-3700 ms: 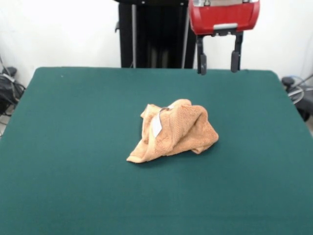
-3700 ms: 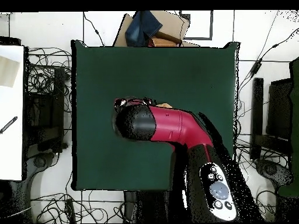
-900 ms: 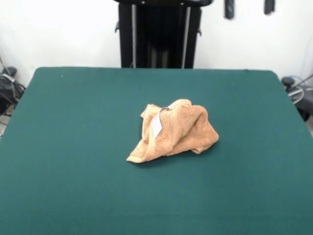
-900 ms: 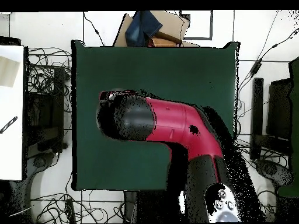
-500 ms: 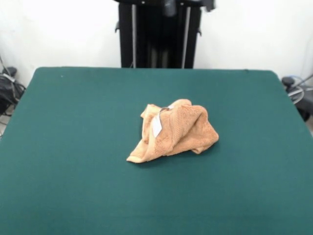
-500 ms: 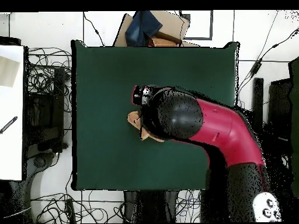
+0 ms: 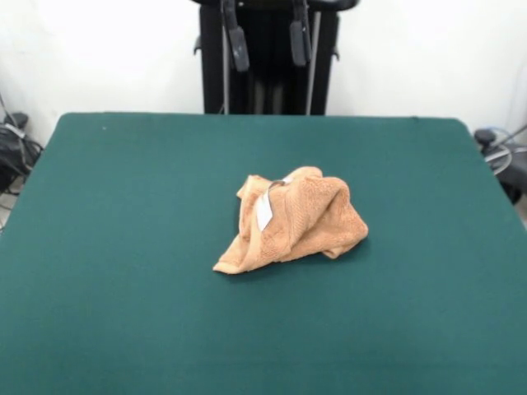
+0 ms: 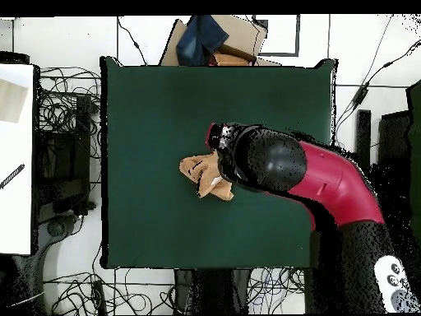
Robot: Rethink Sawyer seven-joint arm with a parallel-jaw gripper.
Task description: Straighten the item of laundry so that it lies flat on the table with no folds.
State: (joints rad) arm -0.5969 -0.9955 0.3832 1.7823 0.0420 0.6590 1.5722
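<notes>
The orange-tan towel (image 7: 295,220) lies crumpled in a heap near the middle of the dark green table (image 7: 123,214), its small white label (image 7: 263,211) facing the camera. My gripper (image 7: 268,37) hangs high at the top of the front view, well above the towel; its two dark fingers (image 7: 238,39) stand wide apart with nothing between them. In the overhead view the red and black arm (image 8: 263,158) covers the gripper and part of the towel (image 8: 200,174), which shows at the arm's left on the table (image 8: 148,115).
The black pedestal (image 7: 268,82) stands behind the table's far edge. In the overhead view a cardboard box with blue cloth (image 8: 215,39) sits past one table edge, and cables (image 8: 62,115) lie on the floor around the table.
The arm has swung to the right in the overhead view, uncovering most of the towel. In the front view the gripper fingers have moved from the top right to the top centre and come lower. The towel has not moved.
</notes>
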